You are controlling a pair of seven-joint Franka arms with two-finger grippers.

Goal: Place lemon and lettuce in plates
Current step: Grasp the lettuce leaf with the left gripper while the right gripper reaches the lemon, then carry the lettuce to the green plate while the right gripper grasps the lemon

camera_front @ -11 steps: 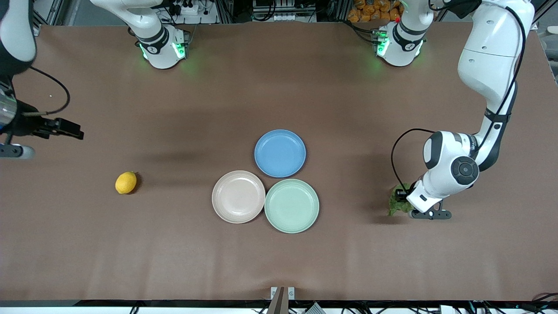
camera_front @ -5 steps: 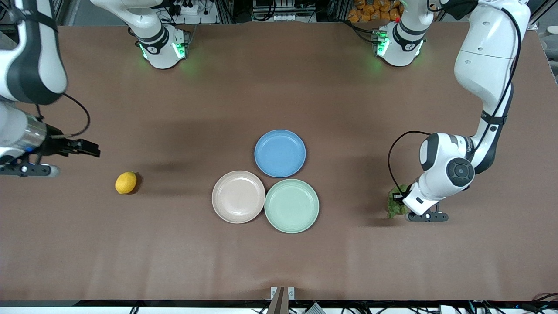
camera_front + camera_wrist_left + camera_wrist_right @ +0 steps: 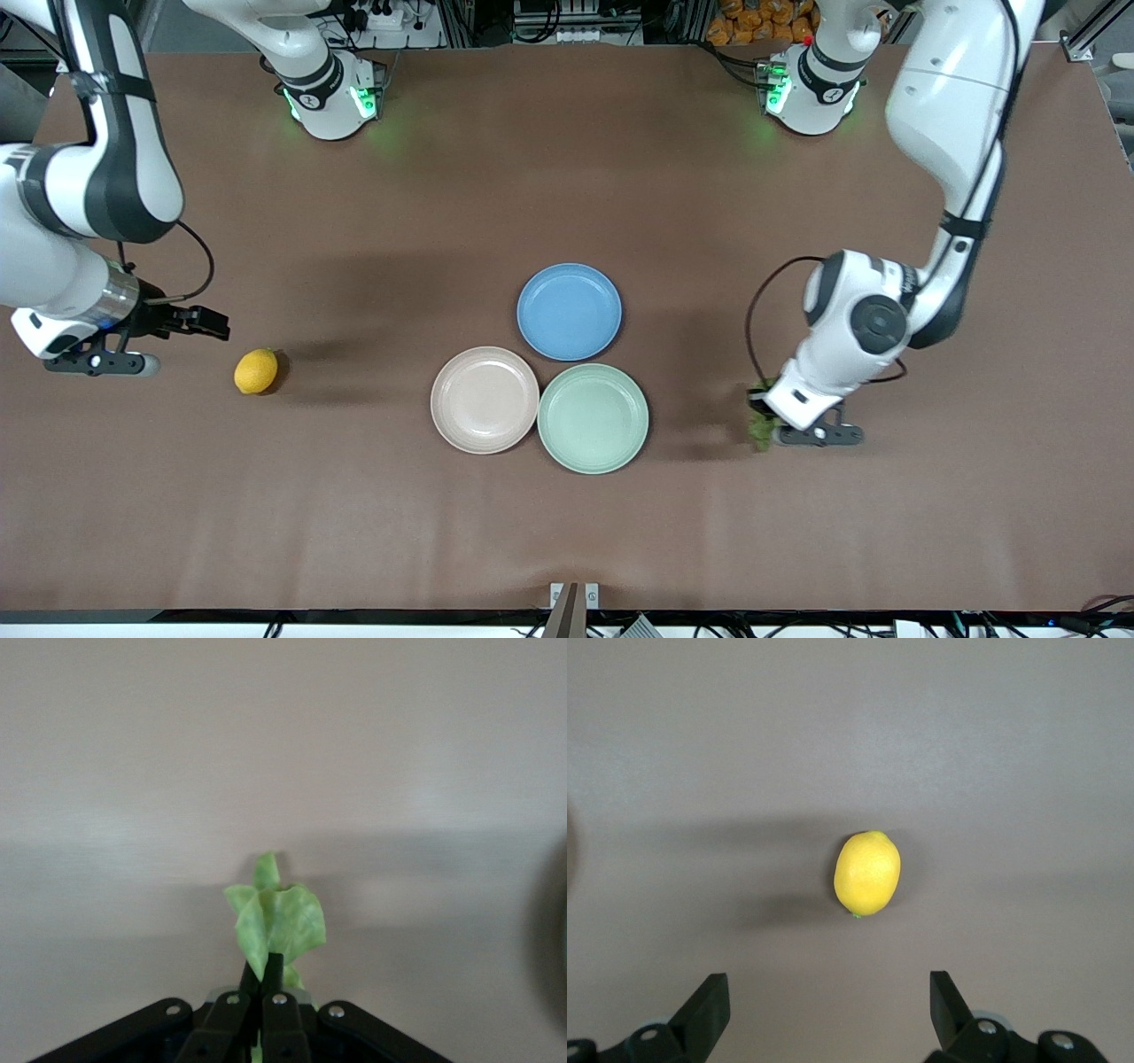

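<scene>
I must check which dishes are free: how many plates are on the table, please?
3, all bare, clustered mid-table. The blue plate is farthest from the front camera; the beige-pink plate and the mint green plate lie side by side nearer, the mint one toward the left arm's end. None seems hidden.

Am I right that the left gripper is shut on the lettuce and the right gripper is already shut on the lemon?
Not quite. The left gripper is shut on the lettuce, but the right gripper is open, as the right wrist view shows. The lemon lies on the table, untouched, apart from its fingers.
</scene>
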